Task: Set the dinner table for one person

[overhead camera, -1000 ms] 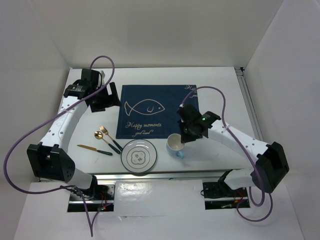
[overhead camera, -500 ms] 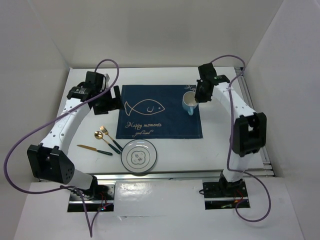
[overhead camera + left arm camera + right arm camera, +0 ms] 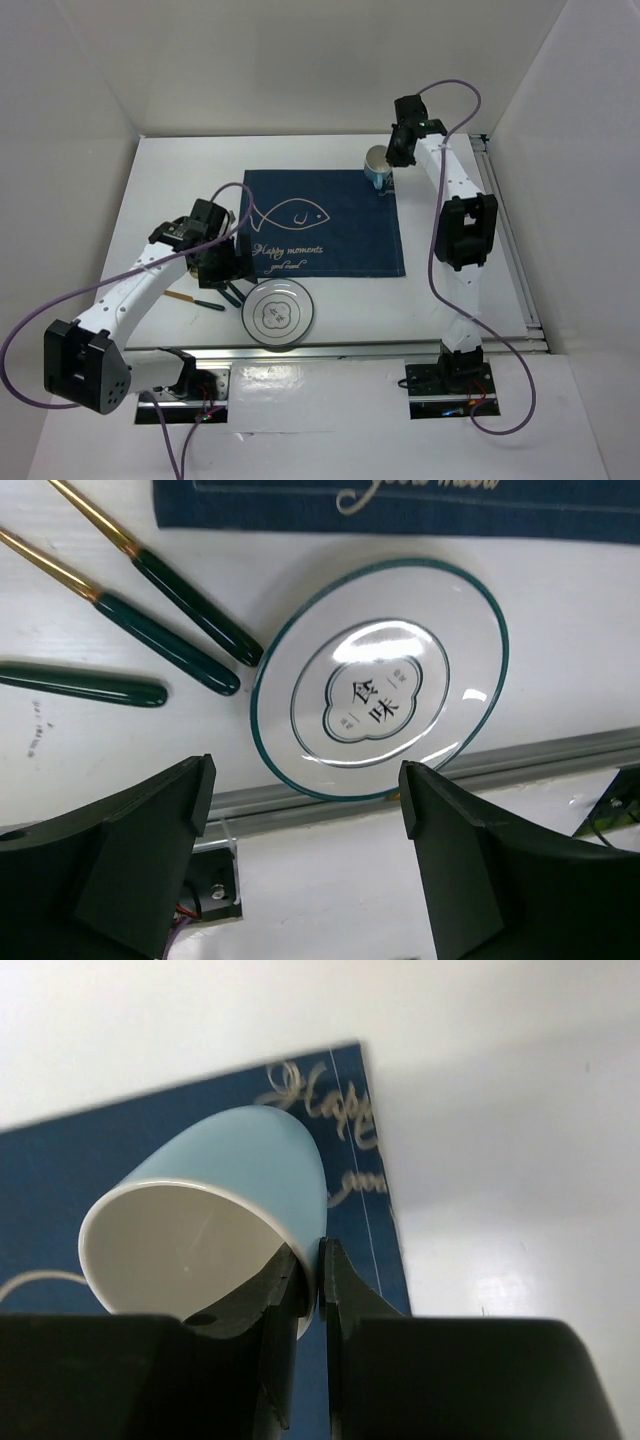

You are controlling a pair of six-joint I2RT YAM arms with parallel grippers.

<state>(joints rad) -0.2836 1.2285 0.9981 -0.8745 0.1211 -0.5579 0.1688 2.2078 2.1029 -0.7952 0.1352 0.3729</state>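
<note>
The white dinner table (image 3: 450,280) holds a navy fish placemat (image 3: 320,225). My right gripper (image 3: 388,162) is shut on the rim of a light blue cup (image 3: 376,160), one finger inside and one outside. It holds the cup tilted over the mat's far right corner. In the right wrist view the cup (image 3: 210,1210) fills the space in front of the gripper (image 3: 318,1280). My left gripper (image 3: 232,272) is open and empty, above the white green-rimmed plate (image 3: 277,312). In the left wrist view the plate (image 3: 380,690) lies just beyond the open gripper (image 3: 305,830).
A fork and a spoon with gold stems and green handles (image 3: 190,610) and a green-handled knife (image 3: 85,683) lie left of the plate. A metal rail (image 3: 560,765) runs along the near edge. Another rail (image 3: 505,240) runs along the right edge.
My right arm carried the cup from the near edge beside the plate to the mat's far right corner. My left arm swung from the far left down over the cutlery and plate.
</note>
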